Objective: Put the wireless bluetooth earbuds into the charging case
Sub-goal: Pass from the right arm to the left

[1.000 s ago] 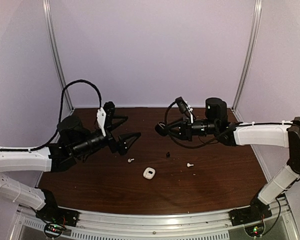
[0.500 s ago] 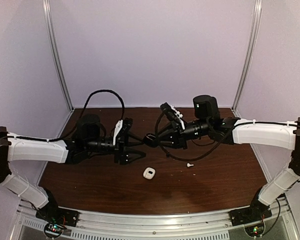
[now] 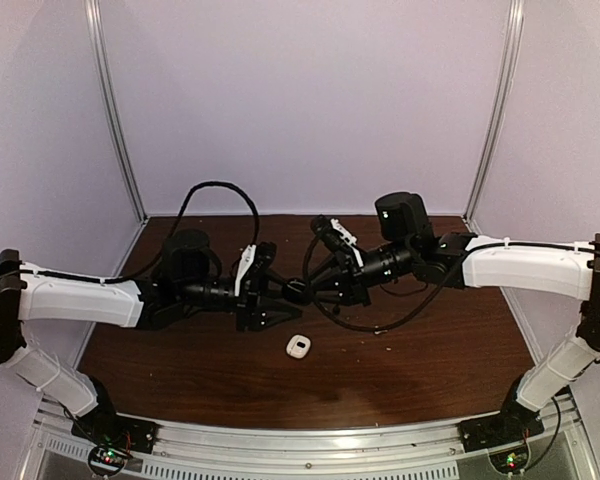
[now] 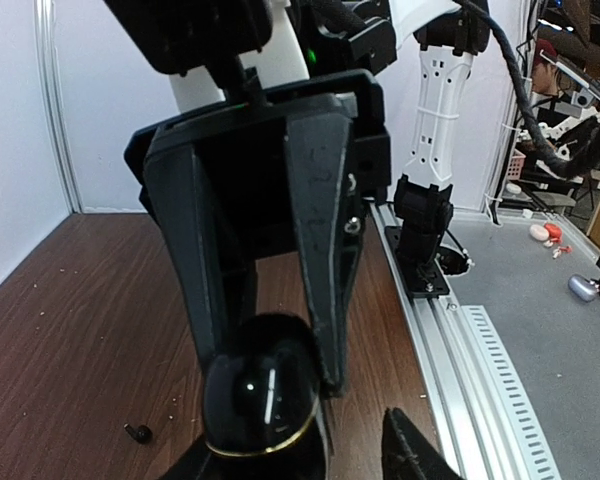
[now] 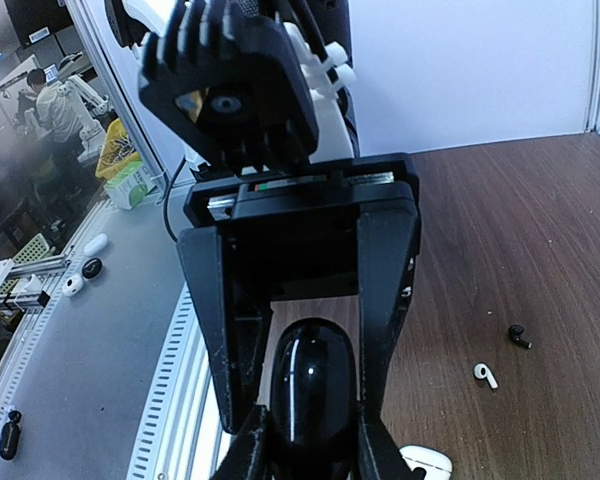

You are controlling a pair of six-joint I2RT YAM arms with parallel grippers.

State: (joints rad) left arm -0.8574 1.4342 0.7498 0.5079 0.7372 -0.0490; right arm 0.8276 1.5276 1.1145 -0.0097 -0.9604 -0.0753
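Above the middle of the worktop (image 3: 180,370), the right hand (image 5: 310,452) is clenched on a black charging case (image 5: 308,385). The left hand (image 4: 300,460) straddles the case, a gap beside one finger, so not gripping. A white earbud (image 5: 485,375) and a black earbud (image 5: 520,335) lie loose near the white charging case (image 3: 299,346). This looks like a handover or lid-opening step. Next, the left hand must pinch squarely.
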